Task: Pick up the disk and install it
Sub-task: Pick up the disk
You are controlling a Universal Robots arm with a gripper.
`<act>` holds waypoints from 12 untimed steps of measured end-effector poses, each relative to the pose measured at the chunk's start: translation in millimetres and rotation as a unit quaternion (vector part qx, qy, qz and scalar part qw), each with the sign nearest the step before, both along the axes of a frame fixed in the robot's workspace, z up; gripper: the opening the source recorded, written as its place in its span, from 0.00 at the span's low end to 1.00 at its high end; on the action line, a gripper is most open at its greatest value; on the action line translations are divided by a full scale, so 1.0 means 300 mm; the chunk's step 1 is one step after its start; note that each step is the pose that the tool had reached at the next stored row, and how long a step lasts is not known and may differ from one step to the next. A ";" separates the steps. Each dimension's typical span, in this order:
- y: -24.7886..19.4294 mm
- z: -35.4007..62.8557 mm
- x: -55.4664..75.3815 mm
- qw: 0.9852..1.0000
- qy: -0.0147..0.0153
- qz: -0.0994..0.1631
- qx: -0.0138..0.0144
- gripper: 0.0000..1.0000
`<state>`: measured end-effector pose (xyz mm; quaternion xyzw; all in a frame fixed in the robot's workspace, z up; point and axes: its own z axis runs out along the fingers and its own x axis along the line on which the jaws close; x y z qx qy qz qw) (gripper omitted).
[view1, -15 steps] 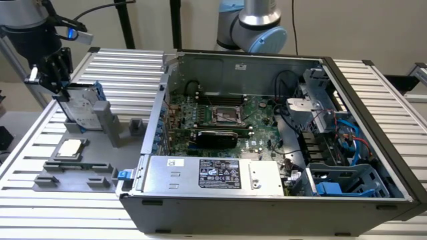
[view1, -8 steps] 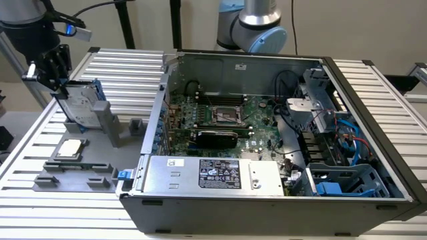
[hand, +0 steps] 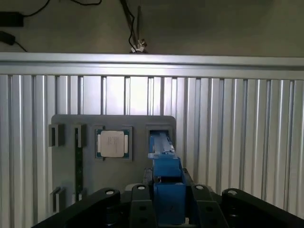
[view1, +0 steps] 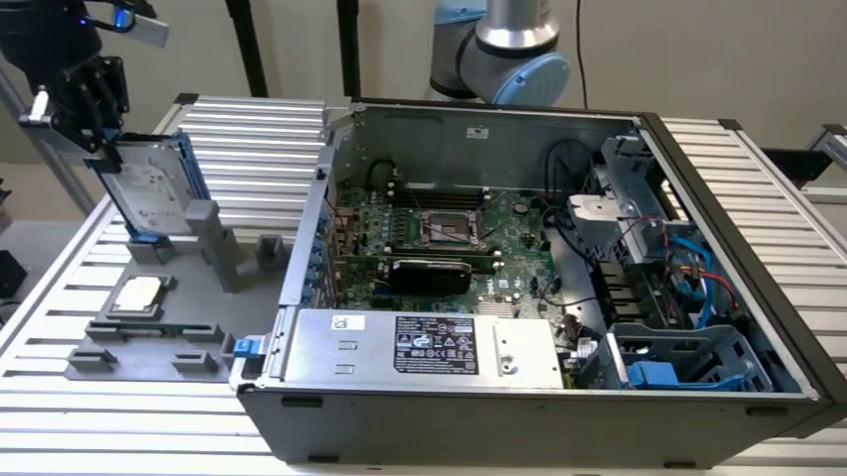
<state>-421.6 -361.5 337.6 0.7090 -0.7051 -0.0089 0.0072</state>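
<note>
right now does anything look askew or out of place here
Nothing damaged or spilled. The disk stands on edge, leaning slightly, clamped in the gripper at the grey fixture; the CPU chip lies flat in its pocket.

Robotics lab bench: ribbed aluminium-profile table [view1: 252,129], robot arm base [view1: 510,50] at its far edge, opened PC tower [view1: 530,426] on top, grey fixture plate [hand: 114,180] holding loose components, cables along the bare wall.
</note>
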 end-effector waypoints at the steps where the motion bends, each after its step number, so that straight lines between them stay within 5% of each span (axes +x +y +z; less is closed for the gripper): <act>1: 0.000 0.015 0.000 1.000 0.000 0.000 0.000 0.00; 12: 0.000 0.181 0.040 1.000 0.000 0.000 0.000 0.00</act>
